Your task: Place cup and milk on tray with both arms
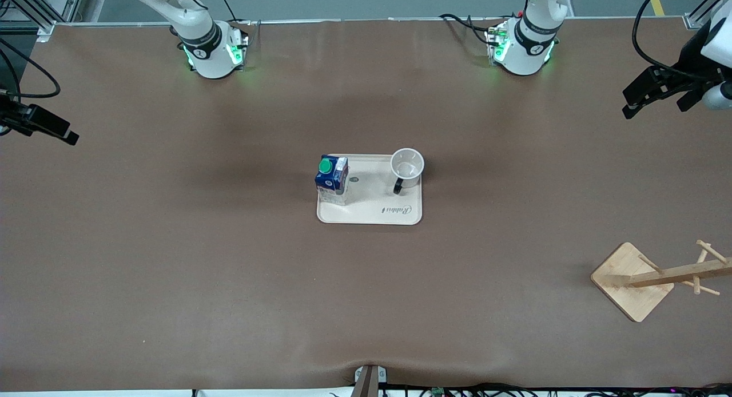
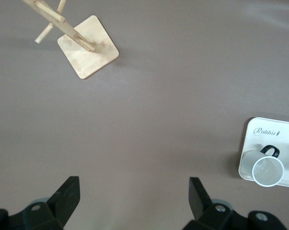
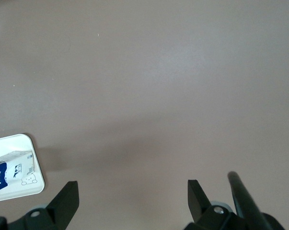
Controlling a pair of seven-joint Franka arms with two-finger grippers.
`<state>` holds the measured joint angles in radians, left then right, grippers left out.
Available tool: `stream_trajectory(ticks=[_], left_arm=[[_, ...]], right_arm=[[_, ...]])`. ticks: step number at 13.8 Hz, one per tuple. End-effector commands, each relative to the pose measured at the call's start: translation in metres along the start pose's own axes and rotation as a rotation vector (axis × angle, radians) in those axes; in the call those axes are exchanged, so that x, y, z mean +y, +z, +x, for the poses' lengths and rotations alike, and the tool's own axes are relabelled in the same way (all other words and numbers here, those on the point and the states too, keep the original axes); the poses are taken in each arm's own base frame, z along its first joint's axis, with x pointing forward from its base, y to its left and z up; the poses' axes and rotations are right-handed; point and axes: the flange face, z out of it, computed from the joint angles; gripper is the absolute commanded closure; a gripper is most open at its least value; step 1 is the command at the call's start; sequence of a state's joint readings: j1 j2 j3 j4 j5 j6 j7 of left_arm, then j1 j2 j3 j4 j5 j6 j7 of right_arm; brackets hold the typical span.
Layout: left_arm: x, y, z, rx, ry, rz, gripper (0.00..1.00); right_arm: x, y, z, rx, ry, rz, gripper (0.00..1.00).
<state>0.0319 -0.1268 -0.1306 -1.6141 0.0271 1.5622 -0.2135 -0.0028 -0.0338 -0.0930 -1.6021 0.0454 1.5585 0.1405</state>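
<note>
Front view: cup point(image 1: 407, 167) and milk point(image 1: 332, 179) stand on tray point(image 1: 372, 213), well apart from both wide-open, empty end effectors.

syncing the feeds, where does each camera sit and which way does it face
Front: high across the table, facing both bases; tray holds milk and cup; rack; left gripper and right gripper at the ends.
Left wrist: looks down past open fingers at rack, cup, tray.
Right wrist: looks down past open fingers at milk, tray.
Shared: the tray.
</note>
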Motion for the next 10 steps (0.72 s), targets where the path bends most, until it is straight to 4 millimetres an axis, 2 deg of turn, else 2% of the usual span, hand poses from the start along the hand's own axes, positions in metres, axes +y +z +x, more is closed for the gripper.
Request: stream_trajectory(ticks=[1, 6, 10], left_arm=[[-0.0005, -0.0035, 0.0036, 0.007, 0.016, 0.011, 0.0], [0.0024, -0.0016, 0.0004, -0.017, 0.021, 0.006, 0.0], [0.0041, -0.0009, -0.001, -0.027, 0.027, 0.005, 0.0]], right_arm=[[-0.0011, -0.0076, 0.0038, 0.01, -0.088, -0.046, 0.0], [0.007, -0.0072, 0.0054, 0.008, -0.087, -0.037, 0.0], [-0.0004, -0.0109, 0.0054, 0.016, -0.103, -0.034, 0.0]])
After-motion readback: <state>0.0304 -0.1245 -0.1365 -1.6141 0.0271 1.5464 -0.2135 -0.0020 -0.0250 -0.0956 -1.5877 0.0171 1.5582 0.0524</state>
